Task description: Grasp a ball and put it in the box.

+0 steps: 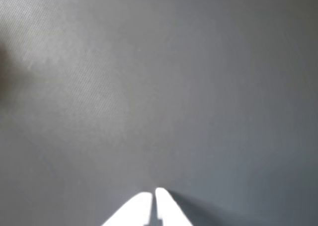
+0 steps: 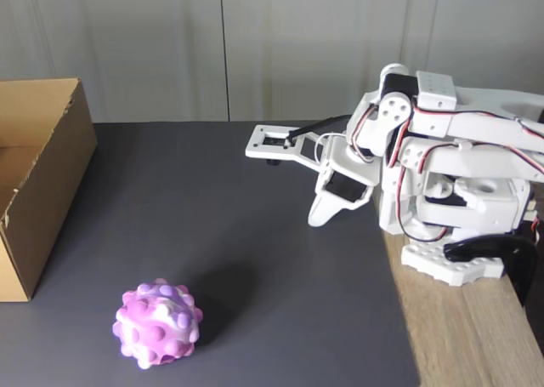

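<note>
The gripper (image 1: pixel 153 198), jaws clenched on nothing, sits folded right of frame; reaching unopened could push the ball (image 2: pixel 158 323), lower left, away.

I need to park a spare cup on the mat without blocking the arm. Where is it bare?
Bare: the dark mat between the ball and the gripper, and behind, toward the wall. Crowded: the box at left, the arm's base at right.
</note>
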{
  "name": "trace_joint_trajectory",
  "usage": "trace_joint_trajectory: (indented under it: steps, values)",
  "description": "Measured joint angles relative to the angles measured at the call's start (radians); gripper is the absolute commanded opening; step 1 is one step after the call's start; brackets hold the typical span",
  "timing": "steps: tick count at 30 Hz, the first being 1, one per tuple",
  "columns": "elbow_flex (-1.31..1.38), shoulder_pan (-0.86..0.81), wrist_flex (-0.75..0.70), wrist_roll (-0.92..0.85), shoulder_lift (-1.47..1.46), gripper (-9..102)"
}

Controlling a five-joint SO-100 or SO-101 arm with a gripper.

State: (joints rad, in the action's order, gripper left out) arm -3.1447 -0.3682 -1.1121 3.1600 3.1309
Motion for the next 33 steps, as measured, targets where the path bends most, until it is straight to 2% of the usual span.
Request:
trace_joint_trajectory:
  steps: [10, 27, 33]
  values:
    - [-0.005, 0.029, 0.075, 0.021, -0.002, 5]
    - [0.276, 0.311, 0.077, -0.029, -0.009, 0]
    - [0.428, 0.442, 0.172, -0.029, -0.176, 0]
